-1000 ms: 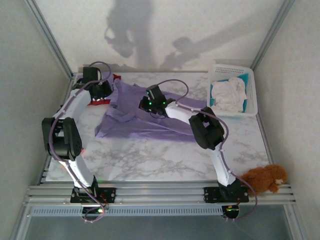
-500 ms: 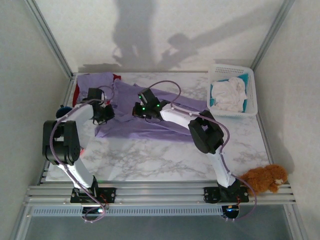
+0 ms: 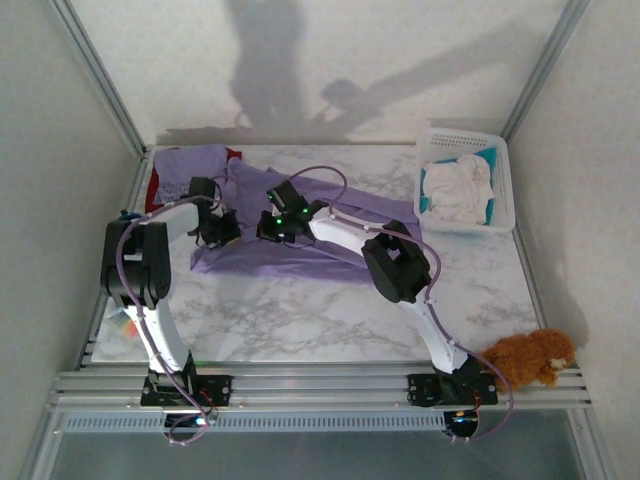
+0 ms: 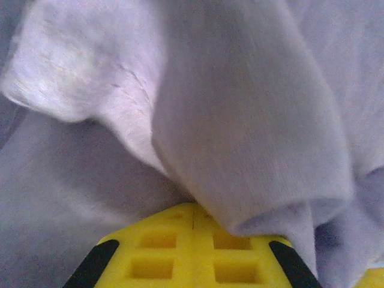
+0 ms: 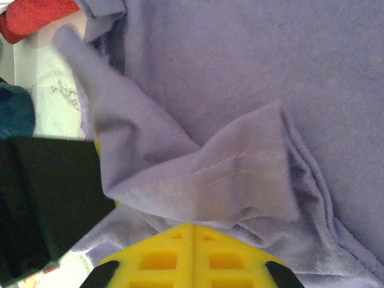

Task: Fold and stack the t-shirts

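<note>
A lavender t-shirt [image 3: 330, 235] lies spread across the middle of the marble table [image 3: 330, 310]. My left gripper [image 3: 224, 228] is shut on a fold of its left part; purple cloth [image 4: 240, 120] bunches over the closed yellow jaw tips [image 4: 193, 209]. My right gripper [image 3: 268, 226] sits just right of it, also shut on a hemmed fold of the same shirt [image 5: 228, 174] at its tips [image 5: 192, 227]. A second lavender t-shirt [image 3: 188, 162] rests at the back left over a red t-shirt [image 3: 151, 190], whose red cloth [image 5: 36, 15] also shows in the right wrist view.
A white basket [image 3: 500, 190] with white cloth [image 3: 458, 188] stands at the back right. A brown plush toy [image 3: 528, 356] lies by the right arm's base. A small dark blue object [image 3: 125, 214] sits at the left edge. The left gripper's black body [image 5: 48, 198] is close beside the right one.
The left gripper swung from the back-left corner toward the middle and the right gripper moved left. The back-left purple shirt came more into view.
</note>
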Controlling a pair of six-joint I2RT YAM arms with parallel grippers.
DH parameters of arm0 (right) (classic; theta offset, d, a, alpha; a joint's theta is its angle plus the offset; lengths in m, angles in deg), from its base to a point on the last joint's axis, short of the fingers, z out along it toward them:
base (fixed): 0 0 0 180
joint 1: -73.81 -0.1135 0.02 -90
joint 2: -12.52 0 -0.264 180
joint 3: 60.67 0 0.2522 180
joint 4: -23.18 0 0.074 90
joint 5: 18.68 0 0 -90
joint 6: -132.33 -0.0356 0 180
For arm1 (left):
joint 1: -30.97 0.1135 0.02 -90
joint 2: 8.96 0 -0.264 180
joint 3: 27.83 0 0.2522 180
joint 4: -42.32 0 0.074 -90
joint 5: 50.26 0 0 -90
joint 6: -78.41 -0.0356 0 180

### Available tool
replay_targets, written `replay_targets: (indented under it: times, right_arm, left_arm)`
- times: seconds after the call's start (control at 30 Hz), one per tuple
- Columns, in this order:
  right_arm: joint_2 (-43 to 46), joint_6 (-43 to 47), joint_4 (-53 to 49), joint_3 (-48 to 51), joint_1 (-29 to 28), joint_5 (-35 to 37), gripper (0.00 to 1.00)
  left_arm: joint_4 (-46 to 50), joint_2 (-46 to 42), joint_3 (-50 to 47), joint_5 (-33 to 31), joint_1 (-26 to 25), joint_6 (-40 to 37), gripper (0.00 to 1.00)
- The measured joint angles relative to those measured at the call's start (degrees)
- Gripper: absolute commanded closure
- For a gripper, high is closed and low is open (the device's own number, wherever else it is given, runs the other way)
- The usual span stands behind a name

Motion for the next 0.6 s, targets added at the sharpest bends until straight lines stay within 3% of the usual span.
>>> replay_targets:
  times: [0.5, 0.6]
  right_arm:
    - [12.1, 3.3, -0.9, 15.1, 1.4, 4.2, 1.00]
    - [14.5, 4.3, -1.1, 16.3, 2.1, 5.6, 1.00]
  left_arm:
    - [1.0, 14.0, 29.0, -0.2, -1.6, 0.3, 1.00]
    - [0.9, 14.1, 31.2, -0.7, -2.0, 0.3, 1.00]
